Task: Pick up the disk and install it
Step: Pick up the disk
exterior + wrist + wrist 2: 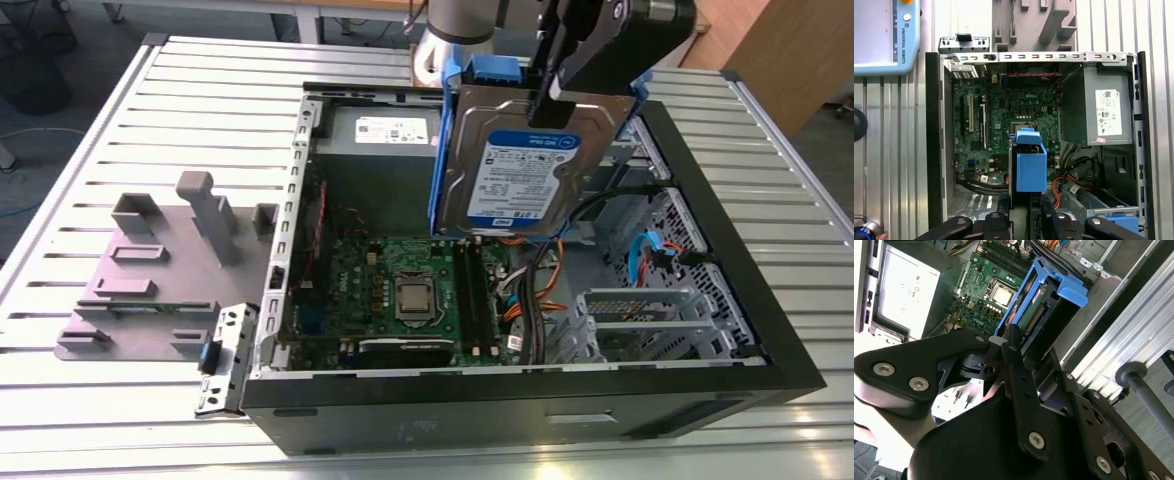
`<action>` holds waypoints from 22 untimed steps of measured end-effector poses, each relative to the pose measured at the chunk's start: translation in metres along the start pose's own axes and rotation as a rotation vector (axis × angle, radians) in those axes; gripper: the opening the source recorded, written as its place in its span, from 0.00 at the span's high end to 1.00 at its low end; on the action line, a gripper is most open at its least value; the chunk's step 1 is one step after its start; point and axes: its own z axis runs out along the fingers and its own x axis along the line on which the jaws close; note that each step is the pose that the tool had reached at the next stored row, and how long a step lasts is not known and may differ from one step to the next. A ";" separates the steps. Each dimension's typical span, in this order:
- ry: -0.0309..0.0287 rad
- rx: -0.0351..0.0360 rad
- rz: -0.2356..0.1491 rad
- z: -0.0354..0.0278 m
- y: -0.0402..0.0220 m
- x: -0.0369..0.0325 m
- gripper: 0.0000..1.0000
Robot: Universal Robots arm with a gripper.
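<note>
1. Jaws clamped on the top edge of the disk (pixel 514 170), and the gripper (pixel 563 100) holds it upright, label facing out.
2. The disk hangs over the open computer case (pixel 747 330), above the motherboard (pixel 400 290).
3. Behind it, the grey power supply (pixel 380 130) sits in the case's corner.
4. On the exterior view's left, a grey fixture plate (pixel 147 270) lies on the slatted table (pixel 107 400).
</note>
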 end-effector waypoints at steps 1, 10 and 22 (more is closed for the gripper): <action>-0.0001 0.0000 0.000 0.0000 0.0000 0.0004 0.65; 0.0000 0.0000 0.000 -0.0002 -0.0002 0.0035 0.65; 0.0000 0.0000 0.000 0.0042 -0.0011 0.0041 0.65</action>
